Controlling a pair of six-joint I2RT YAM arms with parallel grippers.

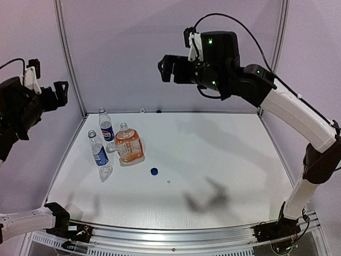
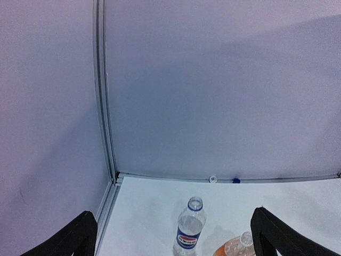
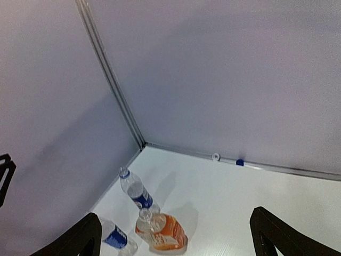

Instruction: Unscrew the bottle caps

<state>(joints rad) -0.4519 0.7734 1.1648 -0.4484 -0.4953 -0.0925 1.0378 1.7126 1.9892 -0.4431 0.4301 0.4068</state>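
Two slim blue-labelled bottles [image 1: 106, 127] [image 1: 99, 152] and the squat orange-labelled bottle [image 1: 128, 144] stand at the table's left, all with bare open necks. One blue cap [image 1: 154, 171] lies loose in front of them. A whitish cap [image 1: 142, 111] and another blue cap [image 1: 159, 111] lie against the back wall; both also show in the left wrist view [image 2: 213, 179] [image 2: 236, 181] and the right wrist view [image 3: 216, 157] [image 3: 240, 162]. My left gripper [image 1: 59, 92] is open and empty, high at the left. My right gripper [image 1: 166, 68] is open and empty, high above the back of the table.
A tiny ring [image 1: 168, 182] lies right of the loose blue cap. Wall panels with a metal corner post [image 1: 72, 69] close the back and the left. The table's front rail [image 1: 176, 234] runs between the arm bases.
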